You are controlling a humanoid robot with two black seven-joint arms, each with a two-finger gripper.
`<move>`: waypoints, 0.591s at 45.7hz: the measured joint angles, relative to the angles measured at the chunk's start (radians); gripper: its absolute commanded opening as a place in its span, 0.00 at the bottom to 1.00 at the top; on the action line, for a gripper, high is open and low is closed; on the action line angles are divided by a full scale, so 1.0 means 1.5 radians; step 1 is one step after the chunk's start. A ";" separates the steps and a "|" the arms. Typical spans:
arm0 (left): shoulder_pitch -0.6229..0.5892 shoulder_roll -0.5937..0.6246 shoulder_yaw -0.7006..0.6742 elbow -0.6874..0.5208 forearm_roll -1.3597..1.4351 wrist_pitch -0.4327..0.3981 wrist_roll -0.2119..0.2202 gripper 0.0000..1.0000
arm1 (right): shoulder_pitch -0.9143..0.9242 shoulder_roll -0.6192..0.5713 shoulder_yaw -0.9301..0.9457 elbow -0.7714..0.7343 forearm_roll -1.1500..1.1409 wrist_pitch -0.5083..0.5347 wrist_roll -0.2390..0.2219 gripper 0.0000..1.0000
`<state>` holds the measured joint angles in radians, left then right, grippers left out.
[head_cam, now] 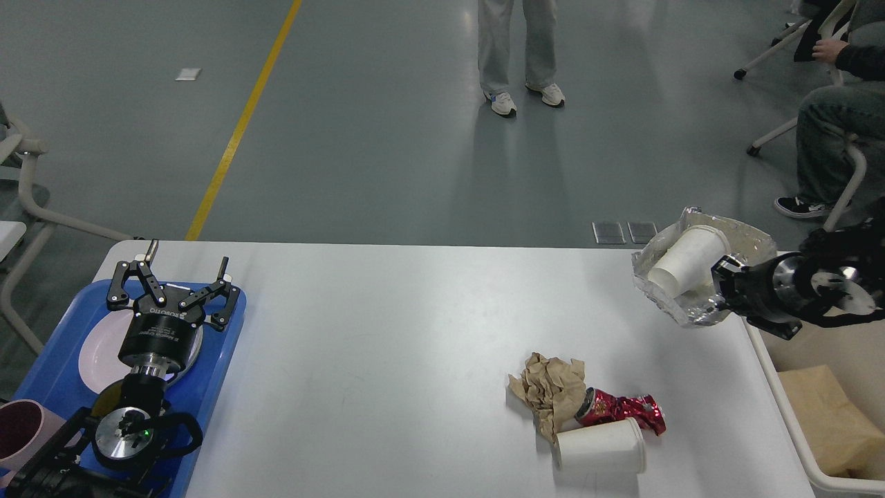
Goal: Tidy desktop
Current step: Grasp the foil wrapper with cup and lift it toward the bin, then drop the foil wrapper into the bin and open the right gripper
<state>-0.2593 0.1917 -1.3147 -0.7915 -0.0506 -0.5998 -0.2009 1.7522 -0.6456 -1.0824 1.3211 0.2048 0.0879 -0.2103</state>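
The desktop (387,346) is a large white rectangular surface with rounded corners and a smooth matte finish. It fills the lower half of the head view, from 9 o'clock to 3 o'clock, with grey floor beyond its far edge. Its central area is bare.

At 8 o'clock, a blue tray (221,360) rests on the left end of the surface. A white plate (93,360) lies in the tray. A pink cup (21,432) sits at the tray's near left corner, partly cut off by the view edge. The left gripper (185,266) hovers over the tray with its fingers spread apart and nothing between them.

At 5 o'clock, three items lie clustered on the surface: a crumpled brown paper (550,391), a crushed red can (622,411) touching the paper's right side, and a white paper cup (600,448) lying on its side just in front of both.

At 3 o'clock, the right gripper (719,283) is held above the right edge of the surface. It pinches a crumpled foil wrapper (750,245), in which a second white cup (688,263) lies tilted. The individual fingers are visible at the foil's edge.

At 4 o'clock, a cream-white bin (795,429) stands just beside the right edge of the surface, with a brown paper bag (830,418) inside.
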 measured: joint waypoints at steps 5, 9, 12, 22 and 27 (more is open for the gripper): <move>0.000 0.000 0.000 0.000 0.000 0.000 0.000 0.96 | 0.138 -0.005 -0.103 0.090 0.014 0.009 0.001 0.00; 0.000 0.000 0.000 0.000 0.000 0.000 0.000 0.96 | 0.196 -0.017 -0.146 0.124 0.025 0.023 0.001 0.00; 0.000 0.000 0.000 0.000 0.000 0.000 0.000 0.96 | 0.209 -0.039 -0.157 0.131 0.027 0.032 0.001 0.00; 0.000 0.000 0.001 0.000 0.000 0.000 0.000 0.96 | 0.189 -0.139 -0.162 0.111 0.002 0.039 0.002 0.00; 0.000 0.000 0.001 0.000 0.000 0.000 0.000 0.96 | 0.144 -0.218 -0.152 0.050 -0.056 0.040 0.002 0.00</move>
<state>-0.2592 0.1917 -1.3132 -0.7915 -0.0506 -0.5998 -0.2009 1.9687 -0.9730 -1.3109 1.3968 0.1204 0.1480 -0.2074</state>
